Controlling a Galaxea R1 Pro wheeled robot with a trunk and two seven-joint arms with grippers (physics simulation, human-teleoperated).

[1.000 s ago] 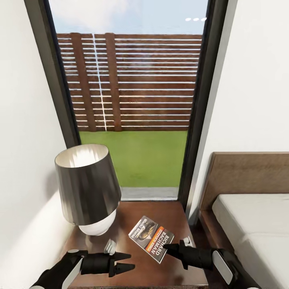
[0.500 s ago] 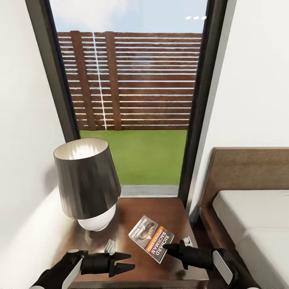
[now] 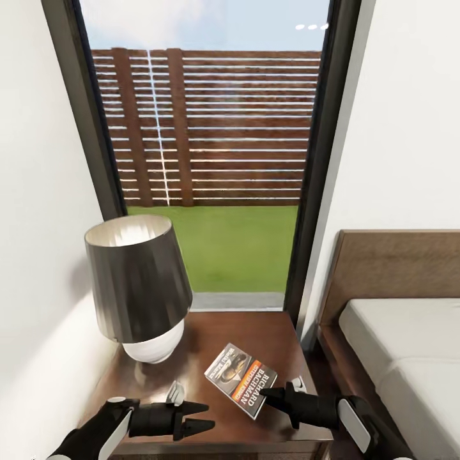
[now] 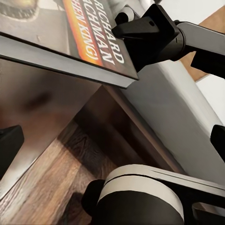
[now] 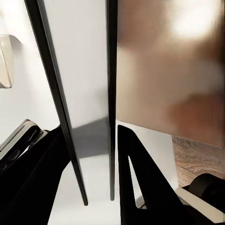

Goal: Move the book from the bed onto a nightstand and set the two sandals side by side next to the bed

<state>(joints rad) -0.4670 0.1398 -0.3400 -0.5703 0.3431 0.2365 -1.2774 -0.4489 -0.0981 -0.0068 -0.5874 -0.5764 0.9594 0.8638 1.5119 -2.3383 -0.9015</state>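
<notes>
A white-walled bedroom (image 3: 409, 128), its tall dark-framed window (image 3: 217, 153) giving onto a slatted brown fence and a strip of grass, frames the scene. At the near edge of the nightstand (image 3: 275, 332), the right gripper (image 3: 267, 395) has its black fingers closed on the lower corner of the book (image 3: 241, 379), a thin paperback with an orange band and the lettering "Richard Bachman"; the right wrist view shows the volume edge-on, wedged between the two fingers (image 5: 140, 183). The book lies tilted over the dark-brown top (whether it rests flat on the wood or is held just clear of it cannot be told). The left gripper (image 3: 199, 416) hovers over the nightstand's front edge with its pointed fingers wide open and nothing between them, near the book but apart from it. A lamp (image 3: 137, 287) with a dark shade and white base stands at the cabinet's far left corner. To the right, the bed (image 3: 409, 338) sits just beside the nightstand, grey mattress on a dark wooden frame.
</notes>
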